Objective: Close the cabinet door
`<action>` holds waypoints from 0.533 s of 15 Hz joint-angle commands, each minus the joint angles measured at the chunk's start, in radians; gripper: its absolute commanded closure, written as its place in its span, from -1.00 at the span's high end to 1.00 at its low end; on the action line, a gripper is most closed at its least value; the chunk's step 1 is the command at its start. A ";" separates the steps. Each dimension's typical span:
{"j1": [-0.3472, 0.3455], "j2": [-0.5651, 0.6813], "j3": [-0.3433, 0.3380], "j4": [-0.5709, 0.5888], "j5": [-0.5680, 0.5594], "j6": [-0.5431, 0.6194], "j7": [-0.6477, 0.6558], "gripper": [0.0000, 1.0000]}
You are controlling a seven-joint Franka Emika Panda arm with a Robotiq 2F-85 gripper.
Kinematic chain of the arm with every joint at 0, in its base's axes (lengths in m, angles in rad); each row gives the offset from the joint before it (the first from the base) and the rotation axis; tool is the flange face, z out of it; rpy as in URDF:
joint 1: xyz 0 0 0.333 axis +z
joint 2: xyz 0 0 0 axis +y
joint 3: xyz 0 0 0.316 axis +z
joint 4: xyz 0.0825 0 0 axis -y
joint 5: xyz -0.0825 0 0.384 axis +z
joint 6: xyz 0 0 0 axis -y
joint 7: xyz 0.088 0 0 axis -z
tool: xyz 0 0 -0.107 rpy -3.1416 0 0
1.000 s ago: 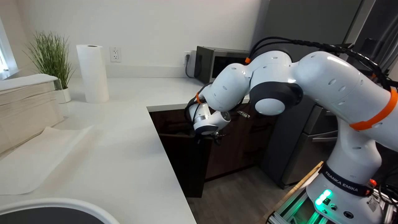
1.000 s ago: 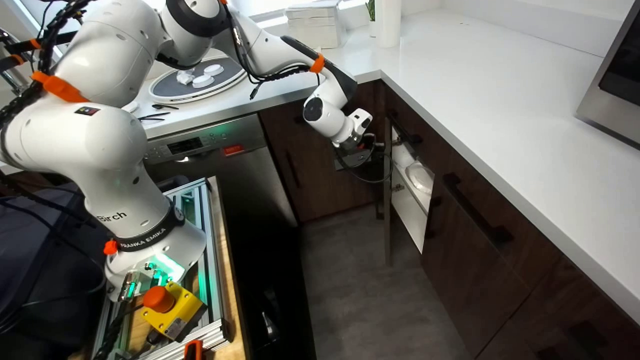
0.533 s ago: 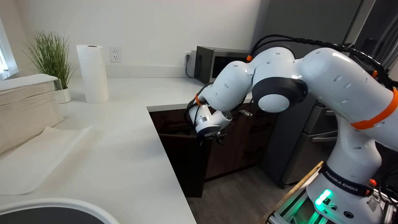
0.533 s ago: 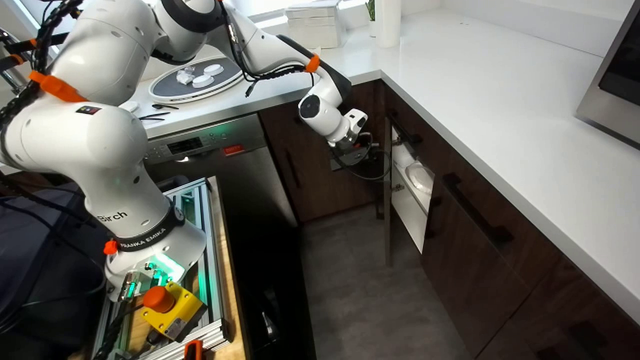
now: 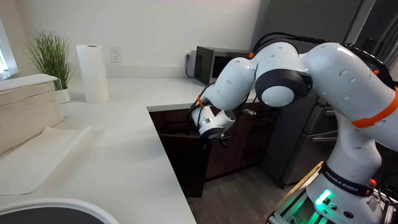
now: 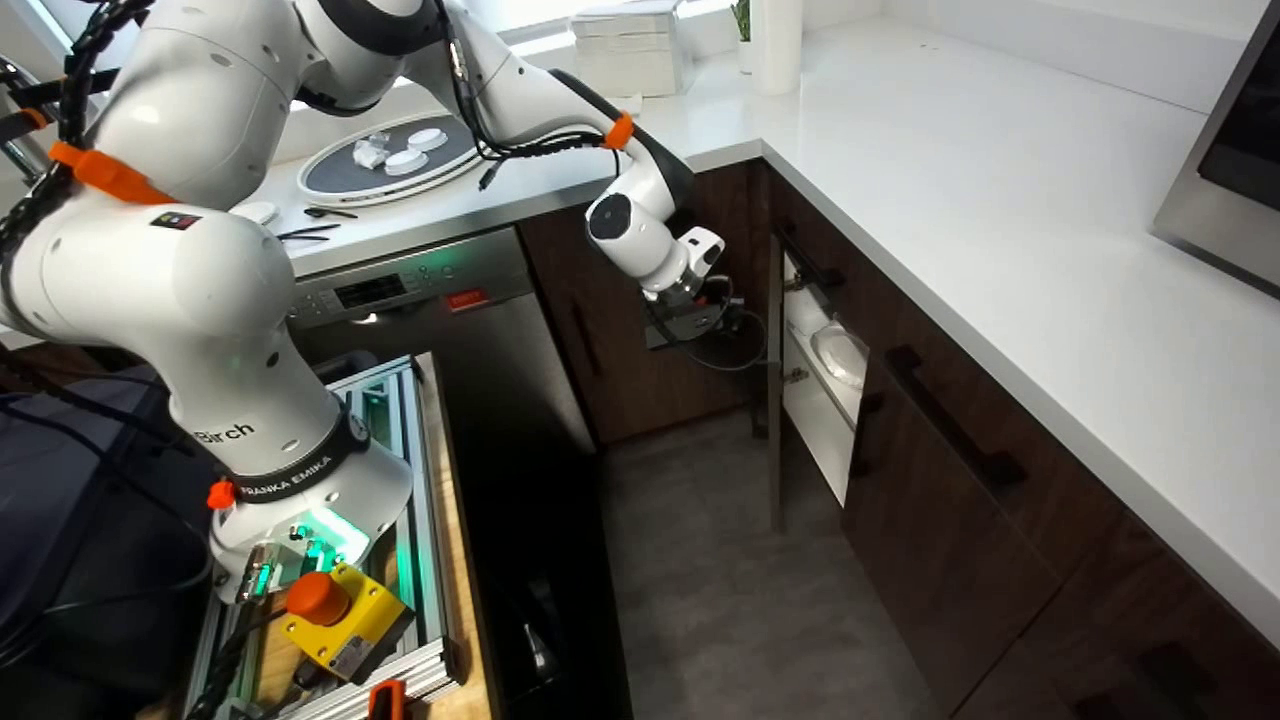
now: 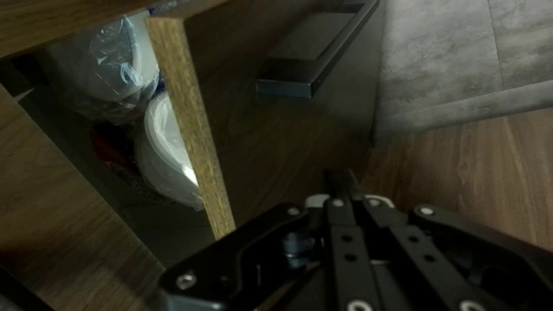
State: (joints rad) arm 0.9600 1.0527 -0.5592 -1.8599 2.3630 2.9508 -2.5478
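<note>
The cabinet door (image 7: 268, 147) is a dark brown panel with a pale front edge and a dark bar handle (image 7: 302, 77). It stands open. An exterior view shows it edge-on as a narrow upright strip (image 6: 775, 440), and an exterior view shows its dark face (image 5: 189, 169) below the counter corner. My gripper (image 7: 343, 181) has its fingers together with nothing between them. It points at the door's outer face in the wrist view; I cannot tell whether it touches. In an exterior view the gripper (image 6: 740, 318) is just left of the door, small and dark.
The open cabinet holds plastic-wrapped white containers (image 7: 168, 147) on a shelf. A white countertop (image 6: 980, 150) overhangs the cabinets. A neighbouring brown cabinet front (image 6: 640, 340) and a dishwasher (image 6: 440, 340) stand left of the door. A black cable (image 6: 740, 368) hangs from the wrist.
The wrist and gripper have shifted slightly away from the door, leftward in an exterior view, and the elbow has risen and drawn back. The door has not moved.
</note>
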 commanded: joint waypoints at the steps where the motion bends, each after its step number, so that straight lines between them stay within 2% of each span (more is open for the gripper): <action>1: 0.005 0.001 -0.004 -0.001 -0.009 -0.002 0.014 -0.98; 8: 0.006 0.018 -0.013 0.016 0.012 -0.006 0.011 -1.00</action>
State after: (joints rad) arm 0.9570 1.0498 -0.5583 -1.8597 2.3621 2.9504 -2.5472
